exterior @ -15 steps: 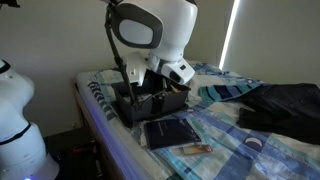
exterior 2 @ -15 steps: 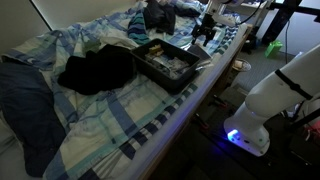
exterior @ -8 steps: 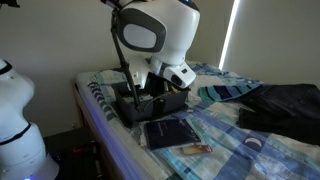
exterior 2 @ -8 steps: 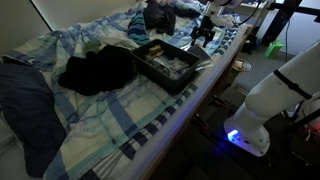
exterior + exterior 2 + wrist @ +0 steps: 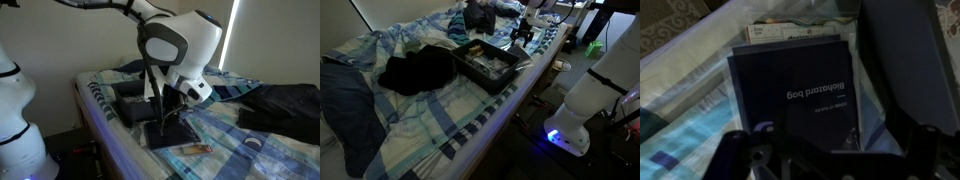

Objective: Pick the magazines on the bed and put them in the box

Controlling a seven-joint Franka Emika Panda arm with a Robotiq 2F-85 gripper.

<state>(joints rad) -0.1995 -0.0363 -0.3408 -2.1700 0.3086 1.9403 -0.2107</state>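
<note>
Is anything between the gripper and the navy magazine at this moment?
Nothing visible. The open gripper hangs over the navy magazine on the bed, and the wrist view shows the white print on its cover.

Bedroom serves as a robot's workspace.
A wide bed (image 5: 430,125) with a rumpled blue-and-white checked sheet fills both exterior views, with a dark heap of cloth (image 5: 415,70) lying on it. A bright strip of light (image 5: 233,30) cuts the plain wall behind, and a white robot arm (image 5: 180,45) leans over the mattress from beside the striped edge.
</note>
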